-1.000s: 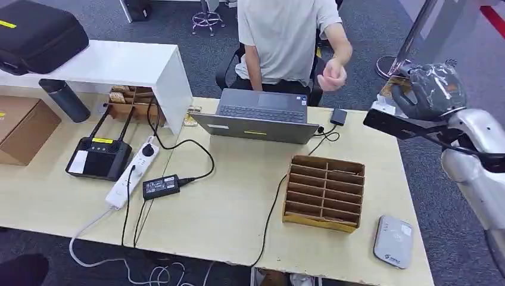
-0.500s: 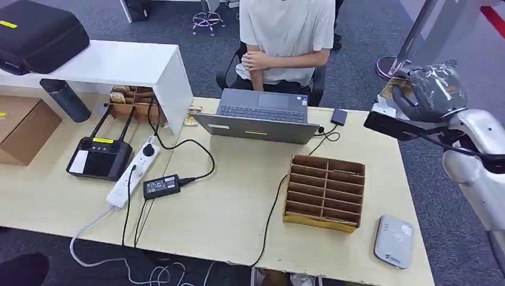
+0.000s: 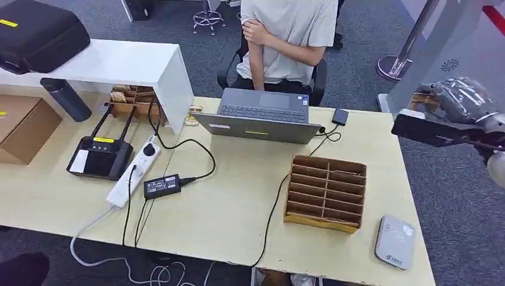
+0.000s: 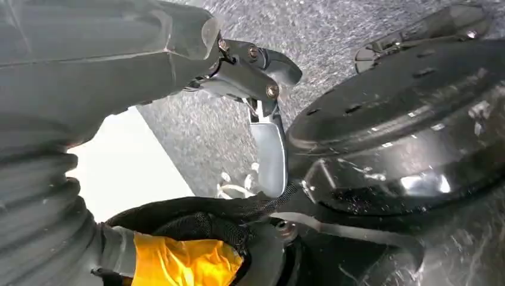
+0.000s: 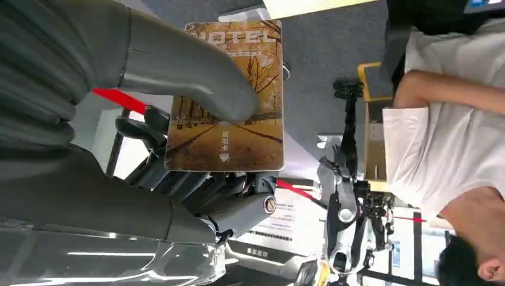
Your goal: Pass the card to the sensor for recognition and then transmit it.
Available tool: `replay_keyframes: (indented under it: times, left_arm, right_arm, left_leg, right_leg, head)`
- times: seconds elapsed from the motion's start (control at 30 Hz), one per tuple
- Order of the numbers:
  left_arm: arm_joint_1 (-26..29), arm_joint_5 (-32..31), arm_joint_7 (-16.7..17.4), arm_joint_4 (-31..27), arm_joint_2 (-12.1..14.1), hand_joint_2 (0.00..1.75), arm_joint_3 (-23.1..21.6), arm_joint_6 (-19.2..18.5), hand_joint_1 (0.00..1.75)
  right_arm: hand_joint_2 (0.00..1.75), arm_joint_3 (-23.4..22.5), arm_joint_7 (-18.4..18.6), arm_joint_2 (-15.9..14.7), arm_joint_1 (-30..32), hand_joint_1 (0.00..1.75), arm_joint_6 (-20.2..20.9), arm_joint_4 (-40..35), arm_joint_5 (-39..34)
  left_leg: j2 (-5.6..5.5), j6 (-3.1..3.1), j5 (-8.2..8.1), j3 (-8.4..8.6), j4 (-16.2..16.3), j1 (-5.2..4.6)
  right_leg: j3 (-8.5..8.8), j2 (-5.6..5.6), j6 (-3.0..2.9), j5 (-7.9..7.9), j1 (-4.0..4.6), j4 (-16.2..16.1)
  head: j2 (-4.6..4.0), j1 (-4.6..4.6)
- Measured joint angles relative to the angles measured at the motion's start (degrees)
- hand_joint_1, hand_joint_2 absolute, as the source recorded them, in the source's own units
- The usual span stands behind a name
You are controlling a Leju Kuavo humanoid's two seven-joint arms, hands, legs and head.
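On the long pale wooden worktop (image 3: 226, 208) sit an open grey laptop (image 3: 260, 114), a brown cardboard slotted box (image 3: 325, 192) and a small grey card sensor (image 3: 394, 241). Past its right edge, the robot's right hand (image 3: 461, 101) pinches a brown hotel card (image 5: 229, 98) between thumb and fingers (image 5: 155, 128). The left hand (image 4: 119, 65) is empty, but I cannot tell how it is held.

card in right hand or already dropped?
In hand. Right wrist view shows the hotel card held by the right hand, thumb pressed on its face.
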Motion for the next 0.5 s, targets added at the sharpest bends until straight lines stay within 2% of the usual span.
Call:
replay_keyframes:
  times: [0.23, 0.43, 0.5]
  left_arm:
    - [0.66, 3.98, -0.96, -3.61, 0.41, 1.75, -0.28, 5.59, 0.00]
    - [0.67, 4.79, -1.12, -4.72, 0.68, 1.75, -0.57, 6.30, 0.00]
    - [0.65, 5.94, -1.20, -4.94, 0.74, 1.75, -0.72, 6.30, 0.00]
  right_arm:
    - [1.75, 0.02, 2.56, -9.44, 2.43, 1.75, 3.19, -8.33, -4.59]
    - [1.75, 0.04, 3.13, -13.21, 2.93, 1.75, 4.42, -11.77, -5.40]
    - [1.75, 0.32, 3.65, -14.23, 2.72, 1.75, 6.51, -12.57, -6.25]
  left_leg:
    - [0.01, 0.02, -0.01, -0.04, 0.00, 0.00]
    - [0.05, 0.02, 0.00, 0.00, 0.00, 0.01]
    - [0.04, 0.04, 0.02, -0.01, 0.00, 0.02]
  right_leg:
    - [-0.03, 0.01, 0.00, 0.00, 0.01, 0.00]
    - [-0.03, 0.05, 0.01, 0.01, 0.03, 0.01]
    - [-0.02, 0.04, 0.01, 0.01, 0.03, 0.01]
  head:
    - [0.00, 0.00]
    - [0.00, 0.00]
    - [0.00, -0.02]
